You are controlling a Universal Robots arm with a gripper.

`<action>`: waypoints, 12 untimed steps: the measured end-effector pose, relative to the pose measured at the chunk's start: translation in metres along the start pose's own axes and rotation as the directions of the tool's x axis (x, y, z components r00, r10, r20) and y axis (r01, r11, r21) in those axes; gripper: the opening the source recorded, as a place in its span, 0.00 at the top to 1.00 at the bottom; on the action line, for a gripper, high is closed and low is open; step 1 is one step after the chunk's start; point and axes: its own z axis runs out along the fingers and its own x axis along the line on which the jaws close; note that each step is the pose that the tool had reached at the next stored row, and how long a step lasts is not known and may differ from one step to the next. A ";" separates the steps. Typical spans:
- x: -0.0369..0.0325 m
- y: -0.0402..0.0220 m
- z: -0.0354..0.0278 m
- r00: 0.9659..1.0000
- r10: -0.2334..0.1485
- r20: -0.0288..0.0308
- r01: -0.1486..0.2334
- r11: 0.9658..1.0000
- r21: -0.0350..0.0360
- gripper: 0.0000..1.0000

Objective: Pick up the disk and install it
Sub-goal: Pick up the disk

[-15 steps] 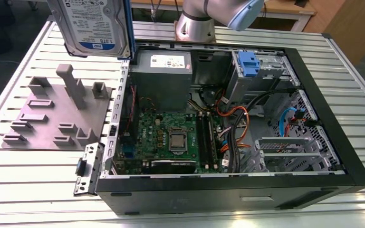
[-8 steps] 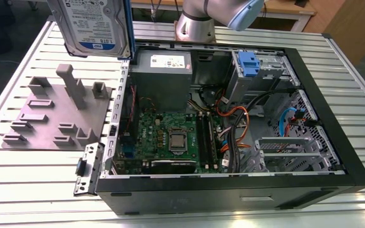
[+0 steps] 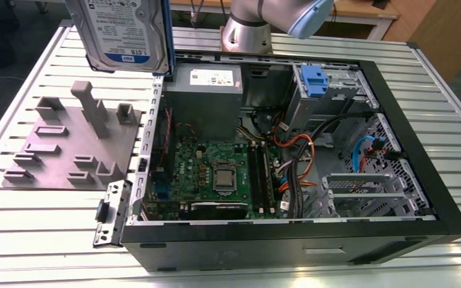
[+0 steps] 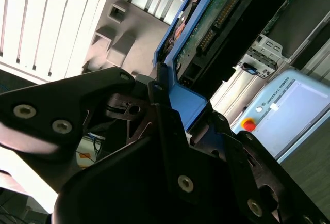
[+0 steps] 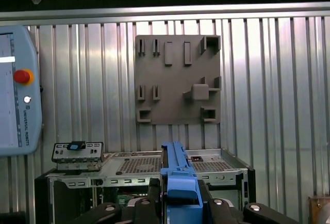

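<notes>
Disk (image 3: 126, 33): clamped at its blue-railed end by the gripper (image 5: 179, 201); long axis is carried straight out from the jaws.

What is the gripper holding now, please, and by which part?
It is the disk, with the gripper clamped on the blue rail at one end.
</notes>
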 end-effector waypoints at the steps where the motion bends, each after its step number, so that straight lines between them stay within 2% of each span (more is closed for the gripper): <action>1: 0.0000 -0.0004 0.0000 1.000 0.000 0.000 0.000 1.000 0.000 0.64; 7: -0.0002 -0.0027 0.0000 1.000 0.000 0.000 0.000 1.000 0.000 0.64; 12: -0.0005 -0.0093 0.0000 1.000 0.000 0.000 0.000 1.000 0.000 0.64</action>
